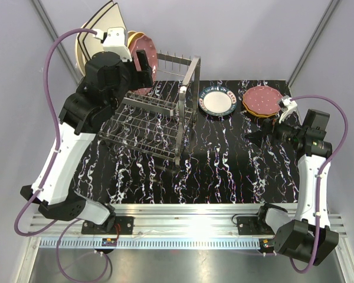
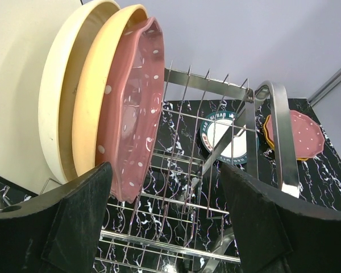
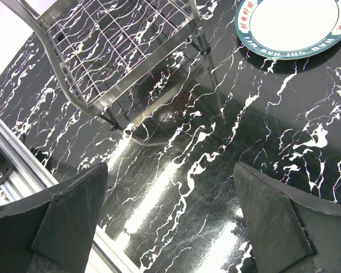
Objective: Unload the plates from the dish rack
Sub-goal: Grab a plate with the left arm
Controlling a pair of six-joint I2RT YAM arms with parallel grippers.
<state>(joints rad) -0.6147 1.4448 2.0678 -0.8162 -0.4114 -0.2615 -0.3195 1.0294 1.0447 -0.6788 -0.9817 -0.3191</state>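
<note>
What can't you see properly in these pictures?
1. The plates in the rack: top view, the left arm covers most of them, so no count.
2. Under the maroon plate: top view, only an orange edge shows; how many lie beneath is hidden.
3. The white plate: right wrist view, the top edge cuts it off; its rim writing is only partly in view.

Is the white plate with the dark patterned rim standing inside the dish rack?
No, the white plate lies flat on the table, outside the dish rack, on its right side.
</note>
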